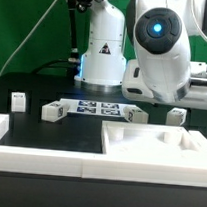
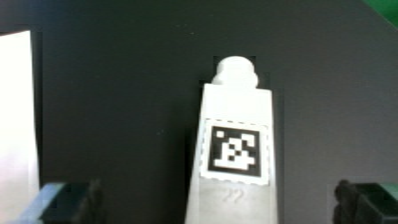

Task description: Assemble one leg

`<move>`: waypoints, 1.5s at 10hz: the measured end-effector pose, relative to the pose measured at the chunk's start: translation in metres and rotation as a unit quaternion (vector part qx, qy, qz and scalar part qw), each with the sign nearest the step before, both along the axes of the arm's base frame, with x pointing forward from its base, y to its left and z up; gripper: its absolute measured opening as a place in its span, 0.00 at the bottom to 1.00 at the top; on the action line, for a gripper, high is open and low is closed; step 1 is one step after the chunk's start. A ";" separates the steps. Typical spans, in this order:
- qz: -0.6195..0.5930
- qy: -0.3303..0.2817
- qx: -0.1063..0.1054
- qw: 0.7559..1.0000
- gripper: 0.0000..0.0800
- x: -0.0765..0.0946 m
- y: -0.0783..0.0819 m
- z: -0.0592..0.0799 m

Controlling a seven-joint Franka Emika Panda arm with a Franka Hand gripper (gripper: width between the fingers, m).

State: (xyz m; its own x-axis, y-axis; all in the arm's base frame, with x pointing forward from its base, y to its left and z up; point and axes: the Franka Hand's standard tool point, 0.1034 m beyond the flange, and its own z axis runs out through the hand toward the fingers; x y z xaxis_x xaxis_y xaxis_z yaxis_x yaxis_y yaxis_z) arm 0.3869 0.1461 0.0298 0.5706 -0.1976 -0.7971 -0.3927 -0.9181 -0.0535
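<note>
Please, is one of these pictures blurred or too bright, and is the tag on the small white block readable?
Wrist view: the short white plastic leg looks soft-edged, its black-and-white square tag coarse yet distinct; the gripper's dark fingers almost merge with the black table. Exterior view: the large flat white panel is nearly washed out, its pockets faint.

leg [image 2: 233, 105] base cropped, tag [image 2: 237, 150] pattern blurred

On the black worktop [image 1: 49, 133], four small white legs [image 1: 55, 111] lie in a row, the marker board [image 1: 96, 109] between the middle two. A large white panel [image 1: 158, 150] lies nearer the camera, at the exterior view's right.
</note>
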 end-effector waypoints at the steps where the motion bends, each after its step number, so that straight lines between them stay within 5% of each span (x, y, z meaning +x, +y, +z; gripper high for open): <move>1: 0.002 0.002 -0.002 1.000 0.81 -0.002 0.003 -0.002; 7: -0.001 0.020 -0.017 1.000 0.81 -0.017 0.008 -0.019; 8: -0.004 0.021 -0.020 1.000 0.65 -0.017 0.008 -0.019; 9: -0.003 0.021 -0.019 1.000 0.65 -0.017 0.008 -0.019; 11: -0.003 0.021 -0.019 1.000 0.36 -0.017 0.008 -0.018; 15: -0.003 0.021 -0.019 1.000 0.36 -0.017 0.008 -0.019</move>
